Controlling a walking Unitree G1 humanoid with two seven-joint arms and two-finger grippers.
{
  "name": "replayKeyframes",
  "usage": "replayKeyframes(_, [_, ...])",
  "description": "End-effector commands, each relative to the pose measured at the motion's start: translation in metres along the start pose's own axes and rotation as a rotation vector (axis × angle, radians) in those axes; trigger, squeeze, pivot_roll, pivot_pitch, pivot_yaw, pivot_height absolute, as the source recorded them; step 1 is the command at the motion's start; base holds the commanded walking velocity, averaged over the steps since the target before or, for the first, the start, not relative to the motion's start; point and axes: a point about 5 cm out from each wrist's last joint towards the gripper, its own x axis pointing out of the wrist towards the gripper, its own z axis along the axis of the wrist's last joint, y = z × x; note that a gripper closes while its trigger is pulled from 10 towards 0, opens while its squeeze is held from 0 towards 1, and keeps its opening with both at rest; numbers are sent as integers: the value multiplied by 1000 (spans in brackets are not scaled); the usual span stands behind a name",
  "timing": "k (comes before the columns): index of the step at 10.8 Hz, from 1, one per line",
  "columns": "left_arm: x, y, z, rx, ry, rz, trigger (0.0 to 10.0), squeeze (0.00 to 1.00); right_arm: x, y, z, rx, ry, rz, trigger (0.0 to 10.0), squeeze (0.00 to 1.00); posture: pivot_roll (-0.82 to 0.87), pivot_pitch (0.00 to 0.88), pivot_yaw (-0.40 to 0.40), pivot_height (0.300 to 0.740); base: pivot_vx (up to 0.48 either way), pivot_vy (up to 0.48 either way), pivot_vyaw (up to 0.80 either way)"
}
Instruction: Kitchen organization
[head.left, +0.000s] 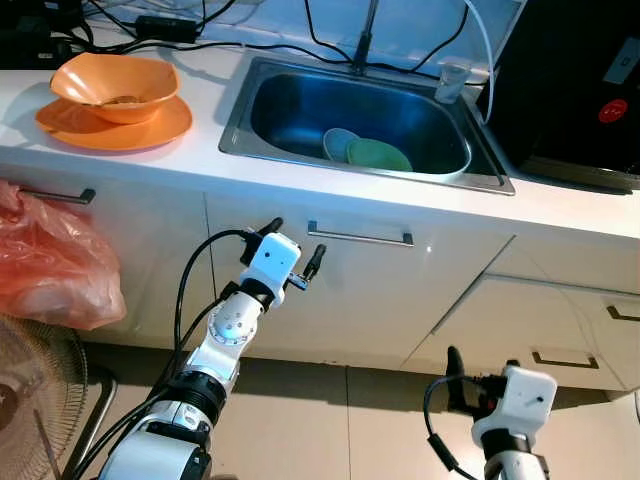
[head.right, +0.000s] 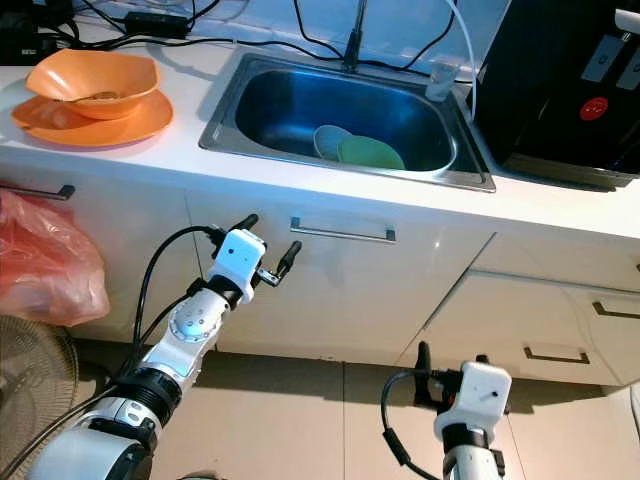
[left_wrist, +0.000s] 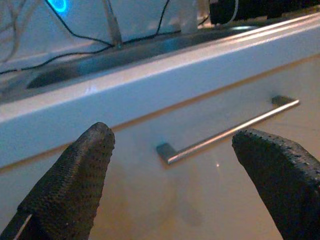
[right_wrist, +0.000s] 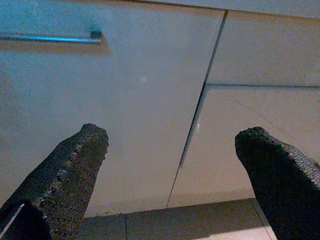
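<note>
The green and pale blue plates (head.left: 368, 152) lie inside the sink (head.left: 300, 75), which is set in the white worktop (head.left: 180, 160). I see my left claw (head.left: 293, 250) spread wide below the sink, near the cupboard handle (head.left: 360, 237). My right claw (head.left: 480, 368) is wide too, lower down by the floor.

1. One steel sink (head.left: 290, 75) set in the worktop (head.left: 560, 205).
2. Two dishes in the sink: a green one (head.left: 380, 156) and a pale blue one (head.left: 338, 143).
3. One orange bowl (head.left: 115, 85) on one orange plate (head.left: 75, 128).
4. Four bar handles on the cabinet fronts: (head.left: 360, 237), (head.left: 62, 196), (head.left: 570, 359), (head.left: 622, 314).
5. One red plastic bag (head.left: 50, 262).
6. One fan (head.left: 35, 410).
7. One clear cup (head.left: 452, 80).
8. Two end effectors, left (head.left: 296, 249) and right (head.left: 480, 372), both with fingers spread apart.
</note>
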Motion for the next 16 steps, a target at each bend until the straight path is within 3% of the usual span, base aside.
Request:
replayKeyframes(1, [7,-7,14,6,-68,-29,10000,0,0,-3,8,7,-15,-28,10000,0,111,0,-152,740,0,0,0])
replayKeyframes(5, [17,-10,27,-18,-107,-35,10000,0,5,0,19,22,-57,-52,10000,0,108,0,-146,740,0,0,0])
replayKeyframes(12, [29,-20,48,-43,-169,-81,10000,0,9,-6,20,10,-69,-74,10000,0,98,0,-131,740,0,0,0])
replayKeyframes(16, [28,-18,44,-64,-135,-78,10000,0,10,-4,20,1,-73,-70,10000,0,103,0,-129,740,0,0,0])
